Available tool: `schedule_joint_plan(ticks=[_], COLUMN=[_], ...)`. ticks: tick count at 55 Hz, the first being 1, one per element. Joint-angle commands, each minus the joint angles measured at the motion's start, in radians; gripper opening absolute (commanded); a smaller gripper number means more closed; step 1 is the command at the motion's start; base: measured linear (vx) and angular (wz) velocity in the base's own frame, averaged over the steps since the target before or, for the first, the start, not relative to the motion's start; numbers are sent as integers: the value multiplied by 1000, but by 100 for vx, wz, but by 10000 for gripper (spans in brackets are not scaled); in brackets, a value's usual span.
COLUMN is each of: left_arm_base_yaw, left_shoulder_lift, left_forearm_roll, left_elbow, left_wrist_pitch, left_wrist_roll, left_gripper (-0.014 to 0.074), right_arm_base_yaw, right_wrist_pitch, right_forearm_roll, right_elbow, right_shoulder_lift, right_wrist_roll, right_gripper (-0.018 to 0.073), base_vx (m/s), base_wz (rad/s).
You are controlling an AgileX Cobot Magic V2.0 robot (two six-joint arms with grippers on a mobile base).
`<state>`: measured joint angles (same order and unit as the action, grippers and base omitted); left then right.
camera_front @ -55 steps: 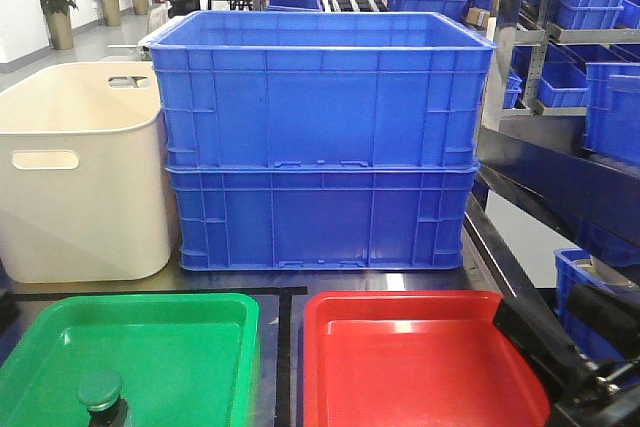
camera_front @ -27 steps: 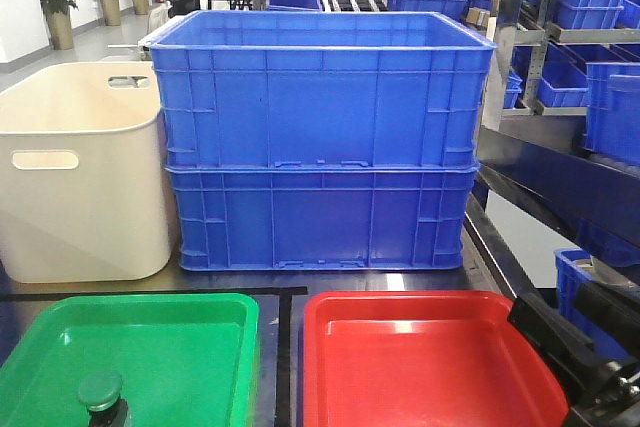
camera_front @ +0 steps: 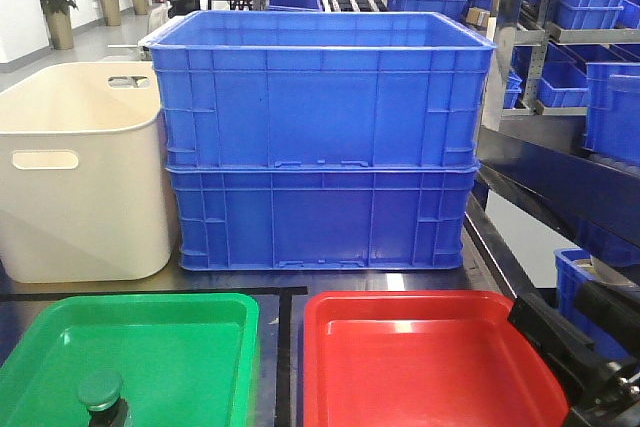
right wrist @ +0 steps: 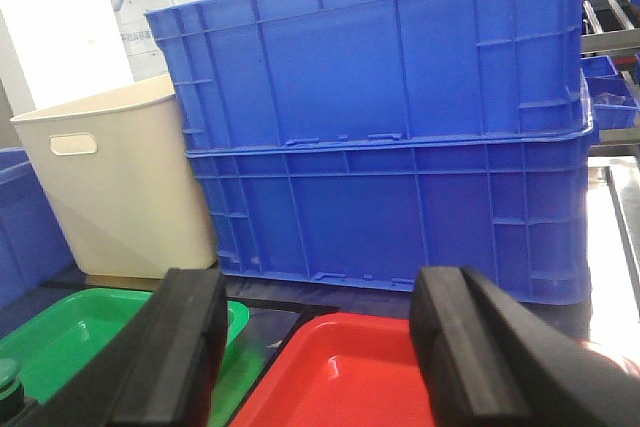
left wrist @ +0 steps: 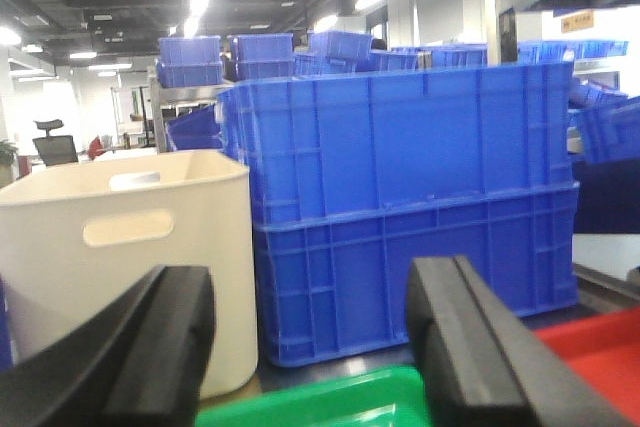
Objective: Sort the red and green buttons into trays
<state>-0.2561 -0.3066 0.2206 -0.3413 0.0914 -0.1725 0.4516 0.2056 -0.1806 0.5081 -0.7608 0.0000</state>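
Note:
The green button [camera_front: 100,391] stands on its black base inside the green tray [camera_front: 190,347], near the front edge; its dome also shows at the left edge of the right wrist view [right wrist: 8,375]. The red tray [camera_front: 420,367] lies to the right of the green one, with nothing in the part I see. The red button is out of view. My left gripper [left wrist: 310,347] is open short of the green tray, holding nothing. My right gripper [right wrist: 315,347] is open by the red tray's [right wrist: 360,377] right rim, also holding nothing.
Two stacked blue crates [camera_front: 320,137] stand right behind the trays, with a cream tub [camera_front: 80,187] to their left. My right arm [camera_front: 570,352] juts in at the lower right. A rack with more blue crates [camera_front: 590,67] lines the right side.
My right arm has barely moved. The green button has stayed put in the green tray.

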Motion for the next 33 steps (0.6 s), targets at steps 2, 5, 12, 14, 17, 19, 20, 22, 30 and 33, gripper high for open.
schedule_joint_plan(ticks=[2,5,12,14,17,19,20,22,30,33], left_arm_base_yaw=[-6,0,40,57,85,103,109,131,154,154], left_shoulder_lift=[62,109,221,255,308,337,340,332,333,333], left_forearm_roll=[-164,-214,-228,-228,-227,-228,-228,-226,-228,-228], left_elbow=[62,129,282,334,351,339,339,343,348,348], left_wrist_pitch=[61,61,72,83,-1,-64,-84,-91,-98,-101], left_wrist_roll=[111,146,147,144,141,141,141,141,141,141], left_gripper=[381,316,157,113,49,8,-10,-8,-8,-7], right_arm_base_yaw=[-1,-1,-1,-1,-1,-1,-1,-1,-1,-1], right_wrist_pitch=[77,77,77,77,77,78,79,76,74,74], right_forearm_roll=[8,8,8,8,8,8,8,8,8,8], right_elbow=[34,34,34,34,34,34,34,34,33,33], right_shoulder_lift=[6,6,6,6,6,6,6,6,6,6], right_wrist_roll=[-8,-8,-8,-8,-8,-8,-8,-8,-8,-8], right_gripper=[454,454,454,454,454,454,454,454,454,454], base_vx=[0,0,0,0,0,0,0,0,0,0], base_wz=[0,0,0,0,0,0,0,0,0,0])
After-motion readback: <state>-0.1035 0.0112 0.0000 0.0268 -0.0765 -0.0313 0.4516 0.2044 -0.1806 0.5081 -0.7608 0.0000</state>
